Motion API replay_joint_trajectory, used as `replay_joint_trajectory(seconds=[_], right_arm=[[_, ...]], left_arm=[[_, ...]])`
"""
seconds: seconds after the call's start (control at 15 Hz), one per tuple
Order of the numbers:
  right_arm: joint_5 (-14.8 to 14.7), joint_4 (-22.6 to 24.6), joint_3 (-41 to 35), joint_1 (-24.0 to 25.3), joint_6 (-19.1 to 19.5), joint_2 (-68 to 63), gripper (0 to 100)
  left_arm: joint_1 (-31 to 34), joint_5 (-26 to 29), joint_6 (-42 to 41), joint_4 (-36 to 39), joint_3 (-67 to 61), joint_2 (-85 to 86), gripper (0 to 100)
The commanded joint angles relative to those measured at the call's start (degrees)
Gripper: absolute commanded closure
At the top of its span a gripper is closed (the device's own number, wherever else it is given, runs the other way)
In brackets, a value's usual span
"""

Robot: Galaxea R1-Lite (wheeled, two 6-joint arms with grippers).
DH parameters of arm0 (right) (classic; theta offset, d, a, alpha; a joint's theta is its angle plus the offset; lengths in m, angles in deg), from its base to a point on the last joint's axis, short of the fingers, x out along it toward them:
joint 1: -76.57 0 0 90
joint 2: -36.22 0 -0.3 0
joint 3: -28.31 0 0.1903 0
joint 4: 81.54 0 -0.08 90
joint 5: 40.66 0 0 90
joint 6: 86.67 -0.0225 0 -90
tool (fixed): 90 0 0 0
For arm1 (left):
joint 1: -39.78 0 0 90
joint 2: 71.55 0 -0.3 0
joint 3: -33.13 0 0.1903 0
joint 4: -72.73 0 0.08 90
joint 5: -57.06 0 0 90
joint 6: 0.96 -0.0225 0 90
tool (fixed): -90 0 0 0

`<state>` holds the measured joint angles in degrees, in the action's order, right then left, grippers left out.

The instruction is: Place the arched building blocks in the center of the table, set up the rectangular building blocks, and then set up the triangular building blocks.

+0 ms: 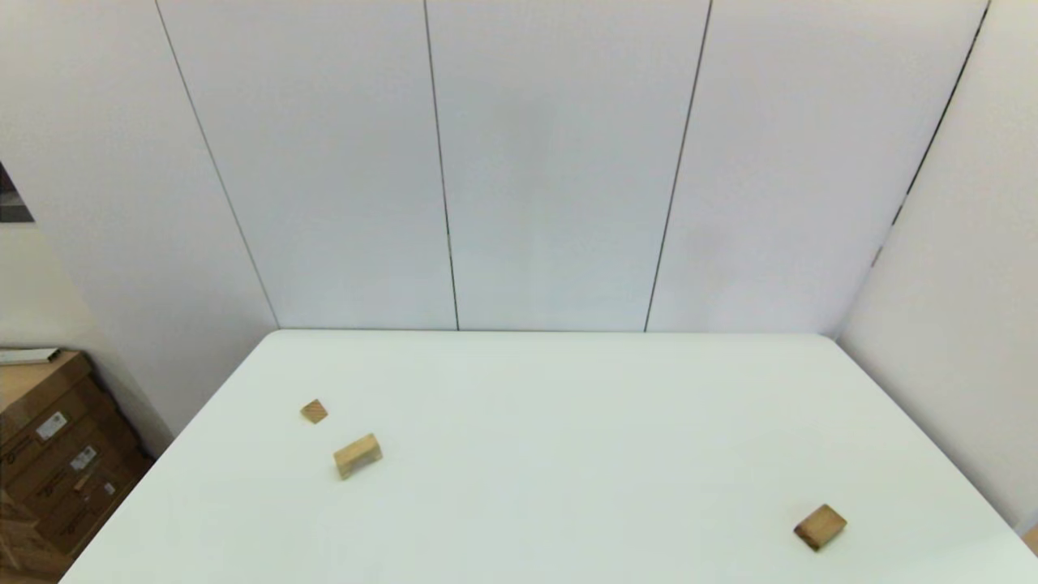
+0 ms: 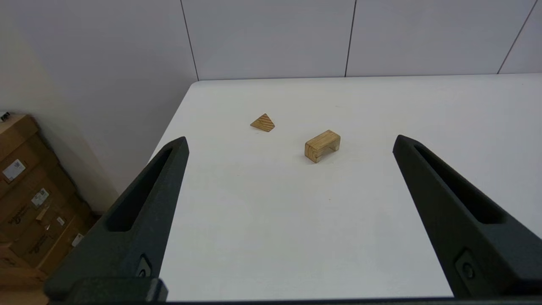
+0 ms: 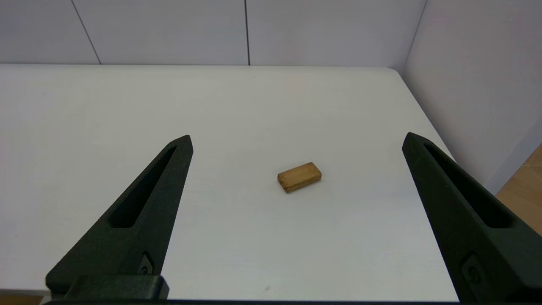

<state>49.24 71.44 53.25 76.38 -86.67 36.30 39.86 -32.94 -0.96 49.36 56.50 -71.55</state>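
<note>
We hold our left gripper (image 2: 290, 142) and right gripper (image 3: 296, 140) spread wide above the table (image 1: 568, 422): arched block (image 1: 358, 455) beside triangular wedge (image 1: 314, 411) at left, rectangular slab (image 1: 820, 527) lying flat, well apart, at right.

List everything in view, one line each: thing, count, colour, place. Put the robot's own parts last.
arched block: one, pale tan, table's left side, lying alone.
triangular block: one, tan with grain, left side, just beyond the arched block, apart from it.
rectangular block: one, golden brown, lying flat near the table's right front.
table: one, white.
wall panels: several, white, behind the table.
cardboard boxes: several, brown, on the floor to the left.
left gripper: one, black, open, back from the arched block.
right gripper: one, black, open, back from the rectangular block.
</note>
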Motion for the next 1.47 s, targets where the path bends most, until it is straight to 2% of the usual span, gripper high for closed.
replay_joint_trajectory(seconds=[0.07, 0.2, 0.4, 0.67, 1.0, 1.27, 1.47], right_arm=[[0.0, 0.0, 0.0, 0.0, 0.0, 0.0, 0], [0.0, 0.0, 0.0, 0.0, 0.0, 0.0, 0], [0.0, 0.0, 0.0, 0.0, 0.0, 0.0, 0], [0.0, 0.0, 0.0, 0.0, 0.0, 0.0, 0], [0.0, 0.0, 0.0, 0.0, 0.0, 0.0, 0], [0.0, 0.0, 0.0, 0.0, 0.0, 0.0, 0], [0.0, 0.0, 0.0, 0.0, 0.0, 0.0, 0]], left_arm=[[0.0, -0.3, -0.2, 0.0, 0.7, -0.1, 0], [0.0, -1.0, -0.4, -2.2, 5.0, -0.7, 0], [0.0, -1.2, -0.3, -9.3, 16.4, -7.4, 0], [0.1, -2.6, 4.7, -9.2, 26.6, -31.4, 0], [0.0, -1.9, 4.8, -6.5, 31.6, -57.7, 0], [-0.3, -0.4, 4.2, -5.9, 36.6, -68.0, 0], [-0.6, 0.4, -0.2, -5.9, 39.5, -74.8, 0]])
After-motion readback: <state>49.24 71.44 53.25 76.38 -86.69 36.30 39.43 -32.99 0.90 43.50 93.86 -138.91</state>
